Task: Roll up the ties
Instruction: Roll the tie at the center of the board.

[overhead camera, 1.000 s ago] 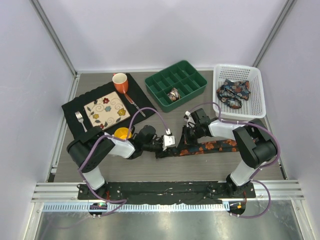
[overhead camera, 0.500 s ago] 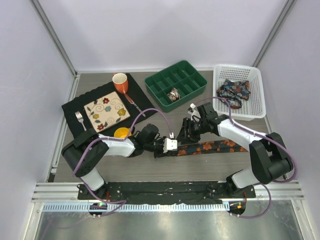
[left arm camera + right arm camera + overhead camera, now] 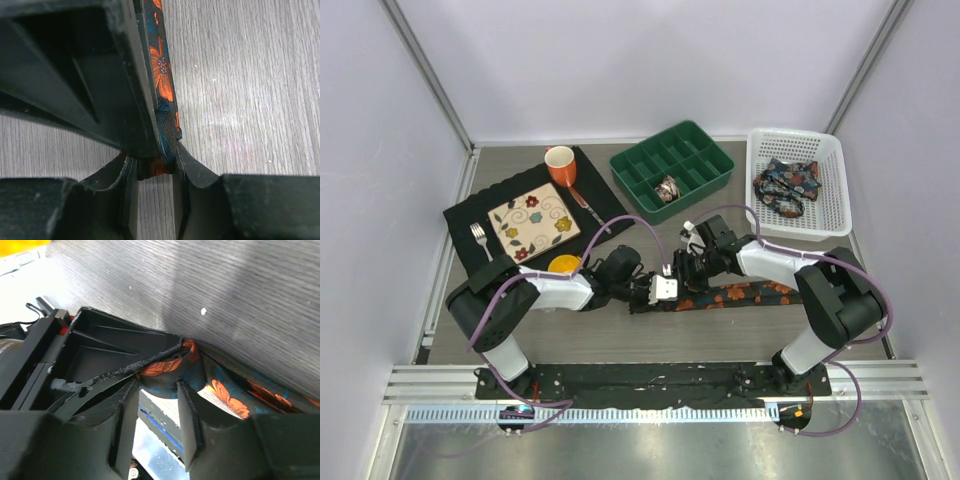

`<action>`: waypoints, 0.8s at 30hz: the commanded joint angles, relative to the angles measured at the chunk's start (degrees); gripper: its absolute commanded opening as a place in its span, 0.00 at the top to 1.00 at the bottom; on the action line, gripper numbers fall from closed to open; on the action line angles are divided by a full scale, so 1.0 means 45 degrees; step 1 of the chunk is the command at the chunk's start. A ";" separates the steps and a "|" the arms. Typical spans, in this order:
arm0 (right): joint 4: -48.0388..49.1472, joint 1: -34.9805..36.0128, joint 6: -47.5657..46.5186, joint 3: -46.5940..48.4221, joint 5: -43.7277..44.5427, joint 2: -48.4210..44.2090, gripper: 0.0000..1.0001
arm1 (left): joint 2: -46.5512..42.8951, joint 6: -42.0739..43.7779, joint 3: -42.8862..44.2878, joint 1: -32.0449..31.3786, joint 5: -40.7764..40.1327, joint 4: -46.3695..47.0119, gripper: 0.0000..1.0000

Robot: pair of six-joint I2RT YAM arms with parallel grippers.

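Observation:
One dark tie with orange flowers [image 3: 750,293] lies flat along the table's near middle, its left end raised between both grippers. My left gripper [image 3: 670,297] is shut on that end; in the left wrist view the tie [image 3: 163,75] runs up from the jaws [image 3: 156,167]. My right gripper [image 3: 687,279] meets it from the right and is closing on a fold of the tie [image 3: 167,375] at its fingertips [image 3: 152,390]. A rolled tie [image 3: 668,188] sits in the green tray. Another bundled tie [image 3: 787,185] lies in the white basket.
The green compartment tray [image 3: 705,160] and the white basket [image 3: 825,215] stand at the back right. A black placemat [image 3: 470,215] at the left holds a floral plate [image 3: 532,220], fork, orange mug [image 3: 560,165] and a yellow cup [image 3: 563,265] near the left arm.
My right gripper has risen a little beside the left gripper. My left gripper has stayed in place with the tie's end. The tie's flat part stays put.

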 commanded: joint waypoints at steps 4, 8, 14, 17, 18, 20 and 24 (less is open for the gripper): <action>0.0126 0.0214 -0.0581 -0.0285 0.0563 0.0066 0.96 | 0.0734 0.0131 -0.0162 -0.0030 -0.0858 -0.1758 0.78; -0.0227 0.0059 -0.1089 -0.0636 0.1188 0.0124 0.99 | 0.0483 -0.0551 -0.0220 0.0086 -0.0606 -0.1136 0.56; -0.0266 -0.1347 -0.1676 -0.1399 0.1541 0.0378 0.99 | -0.0571 -0.2524 -0.0805 0.0672 0.0742 0.1284 0.29; -0.0344 -0.1427 -0.1696 -0.1419 0.1599 0.0417 0.99 | -0.0827 -0.2955 -0.1079 0.0712 0.1172 0.2204 0.27; -0.0344 -0.1446 -0.1735 -0.1477 0.1638 0.0378 0.99 | -0.0827 -0.3071 -0.1099 0.0712 0.1269 0.2362 0.27; -0.0403 -0.1543 -0.1774 -0.1574 0.1775 0.0339 0.99 | -0.0711 -0.3558 -0.1080 0.0712 0.1465 0.2965 0.27; -0.0208 -0.1583 -0.1794 -0.1867 0.1756 0.0339 0.99 | 0.0185 -0.4574 -0.0944 0.0653 0.1739 0.4607 0.19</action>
